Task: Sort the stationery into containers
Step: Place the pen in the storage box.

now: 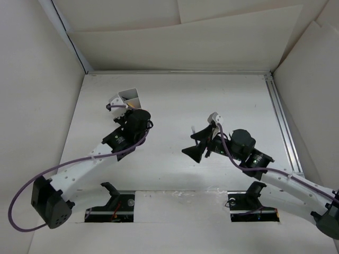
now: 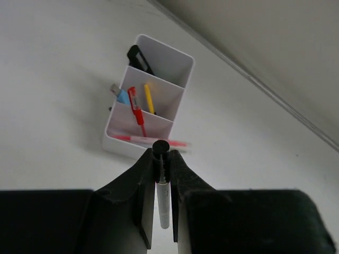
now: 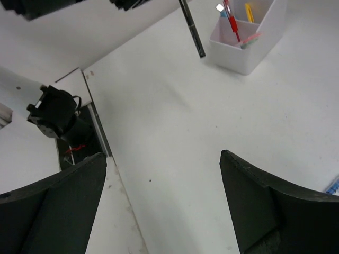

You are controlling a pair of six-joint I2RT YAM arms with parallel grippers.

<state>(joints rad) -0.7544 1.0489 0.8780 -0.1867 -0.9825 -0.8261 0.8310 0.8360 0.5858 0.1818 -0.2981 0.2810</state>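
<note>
My left gripper (image 2: 161, 159) is shut on a thin pen (image 2: 164, 203) with a pale barrel and a black end. In the top view the left gripper (image 1: 125, 112) hovers just in front of the containers (image 1: 130, 96), a white divided box. The white box (image 2: 159, 92) holds a black highlighter (image 2: 139, 57) in its far section, a yellow pen (image 2: 149, 99) in the middle, and a red pen and a pink pen (image 2: 151, 140) in the near one. My right gripper (image 3: 164, 177) stands open over bare table, nothing between its fingers (image 3: 265, 201).
A small blue item (image 2: 122, 96) pokes up out of the box's middle section at the left. A blue-and-white item (image 3: 333, 185) shows at the right edge of the right wrist view. White walls enclose the table (image 1: 169, 164), with a metal rail (image 1: 283, 127) along its right side.
</note>
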